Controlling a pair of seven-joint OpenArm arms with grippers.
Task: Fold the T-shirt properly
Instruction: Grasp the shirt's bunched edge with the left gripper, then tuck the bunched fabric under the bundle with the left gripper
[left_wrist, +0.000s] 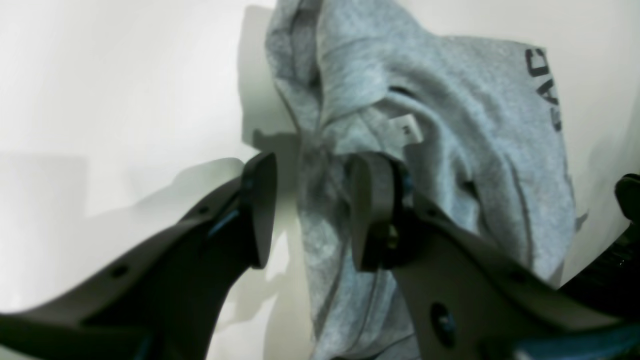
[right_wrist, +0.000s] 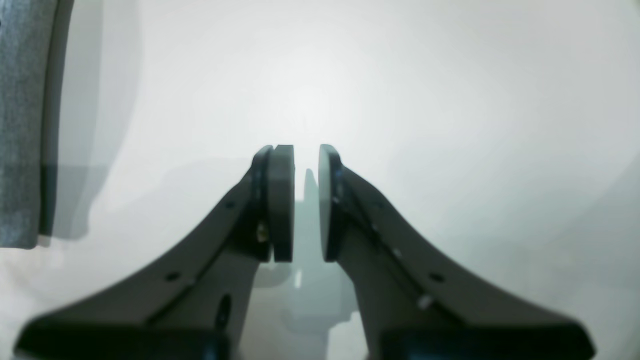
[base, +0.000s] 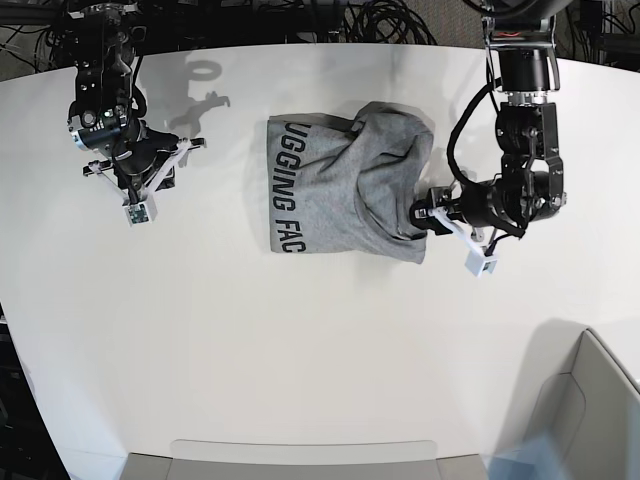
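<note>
T-shirt (base: 345, 190) is lying rumpled at upper centre of table (base: 300, 350). Left gripper (left_wrist: 310, 215), jaws apart, is straddling its bunched edge; closing here risks pinching several layers. Right gripper (right_wrist: 305, 200) is hanging nearly together, empty.

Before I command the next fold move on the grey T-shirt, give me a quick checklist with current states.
1. Left gripper jaws parted: ok.
2. Fabric between the left jaws: ok; a bunched fold of the heather light-grey cotton T-shirt sits in the gap.
3. Left jaws closed on that fold: not ok.
4. Right gripper clear of the shirt: ok; narrow gap, nothing in it, over bare white table.
5. Shirt flat: not ok; rumpled on the left-arm side.
6. Layers caught: cannot tell.
</note>
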